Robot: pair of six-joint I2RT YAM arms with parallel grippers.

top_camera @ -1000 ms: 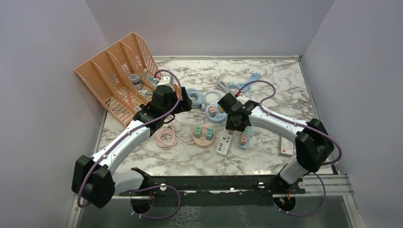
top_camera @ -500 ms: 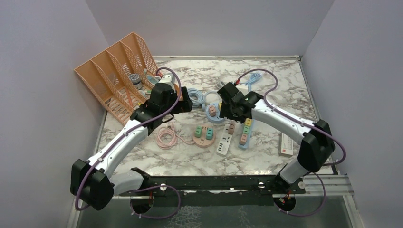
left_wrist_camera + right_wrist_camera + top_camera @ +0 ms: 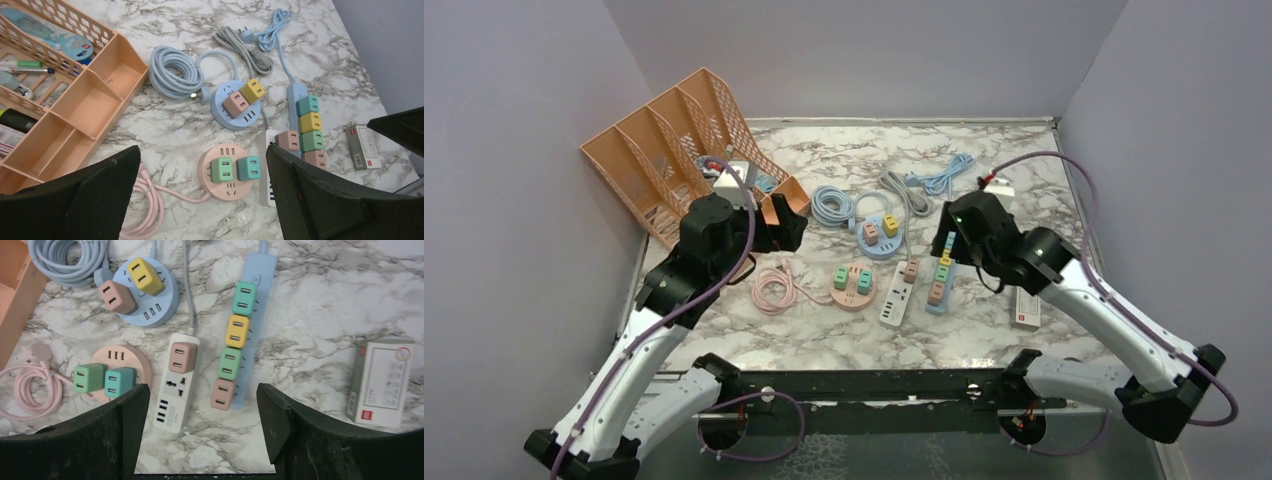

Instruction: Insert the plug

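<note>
Just let go and drew back: right pincer wide and empty, left pincer likewise. Leaves the dusty-pink cube plug seated in the white plastic power strip on the counter; insertion apparently done.

This is a robot test cell in a lab, not a lived-in room. Plain pale lilac walls box in a marble-patterned worktop on three sides. The left arm and right arm, white with black joints and purple cabling, are fixed to a black metal rail at the near edge. The props are staged office goods: an orange file rack, coiled cords and colourful power strips.
</note>
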